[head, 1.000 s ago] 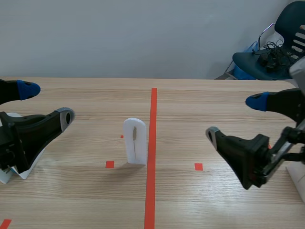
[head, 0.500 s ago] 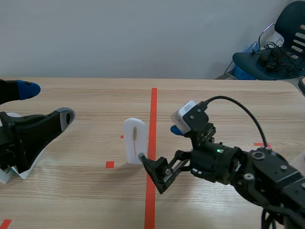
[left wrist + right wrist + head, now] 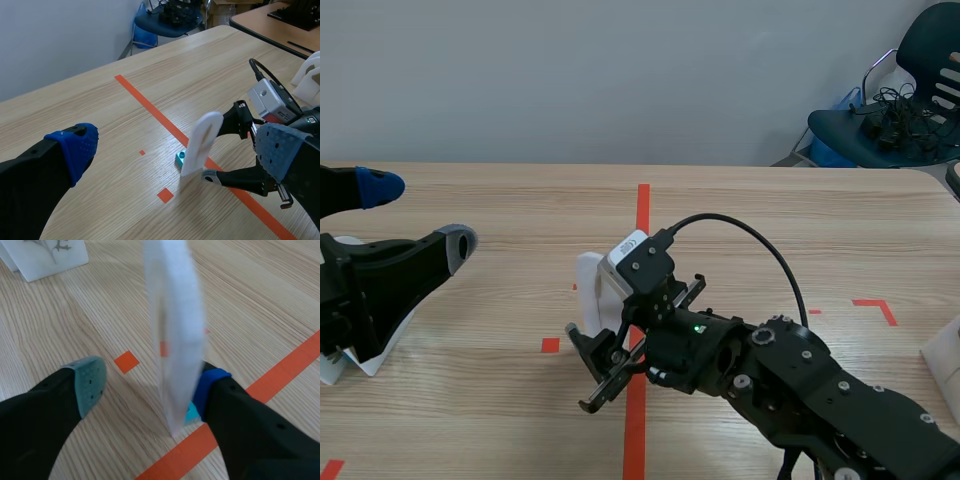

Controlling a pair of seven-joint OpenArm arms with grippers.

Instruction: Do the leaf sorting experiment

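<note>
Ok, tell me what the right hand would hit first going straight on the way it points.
The white upright stand, probably: it sits between the right hand's open fingers, close to the blue pad.

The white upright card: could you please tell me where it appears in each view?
Scene view: white upright card mid-table, behind the right gripper.
Left wrist view: ahead of the left gripper.
Right wrist view: between that gripper's fingers.
Shared landmark: the orange-red tape line beside it.
</note>
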